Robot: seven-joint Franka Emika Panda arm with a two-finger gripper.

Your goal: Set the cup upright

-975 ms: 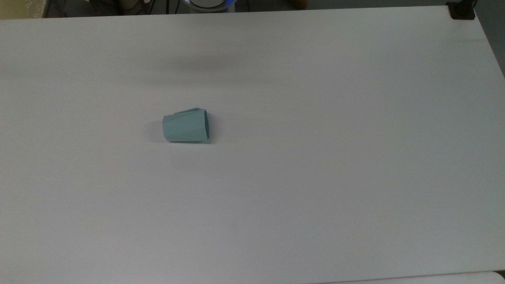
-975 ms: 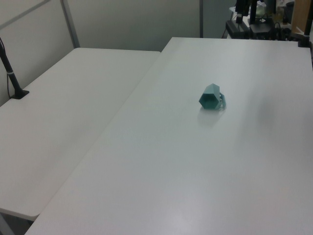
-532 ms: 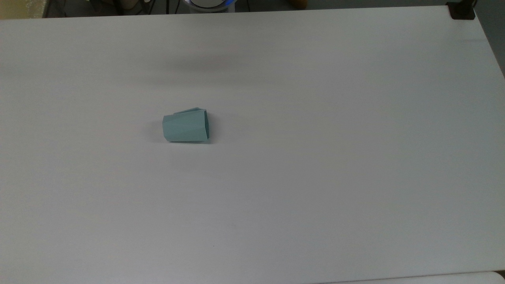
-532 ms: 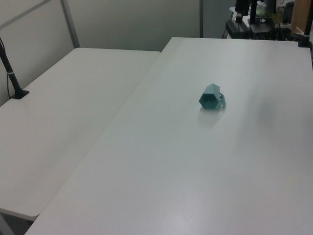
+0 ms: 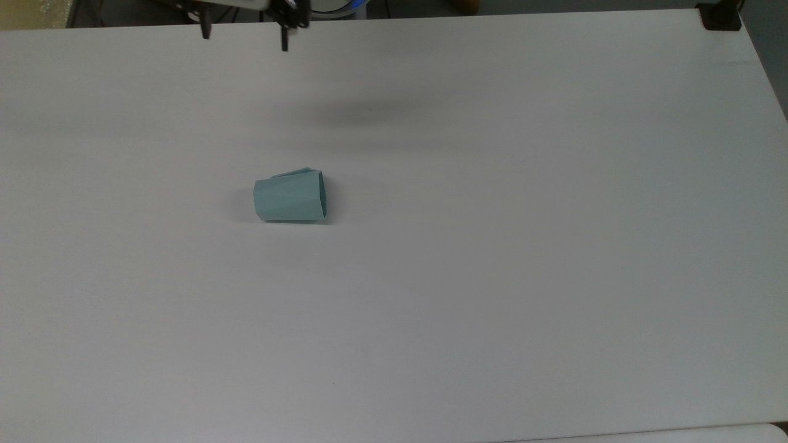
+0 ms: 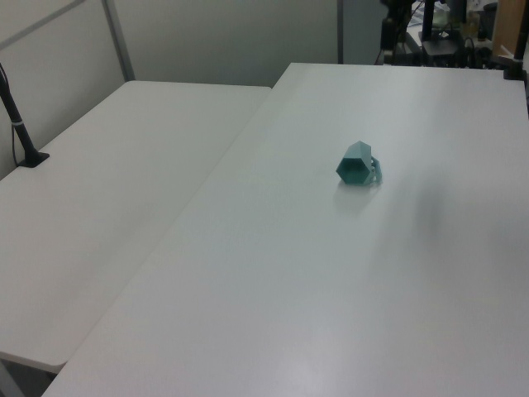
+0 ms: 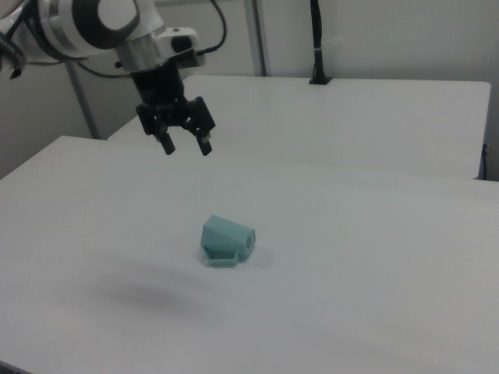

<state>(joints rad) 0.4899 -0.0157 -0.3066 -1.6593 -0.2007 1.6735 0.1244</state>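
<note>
Teal cup on its side, gripper open above table

Black gripper (image 7: 185,145) up at the right view's left, fingers (image 7: 167,143) spread wide, holding nothing, touching nothing, hanging in the air well apart from cup (image 7: 227,240). Newly in at the top view's upper edge (image 5: 244,34); not there half a second ago. Cup (image 5: 289,197) unmoved, lying sideways on white table (image 5: 492,246), left of centre in the top view, wider rim toward the top view's right. Hexagonal mouth facing camera in the left view (image 6: 358,163).
</note>
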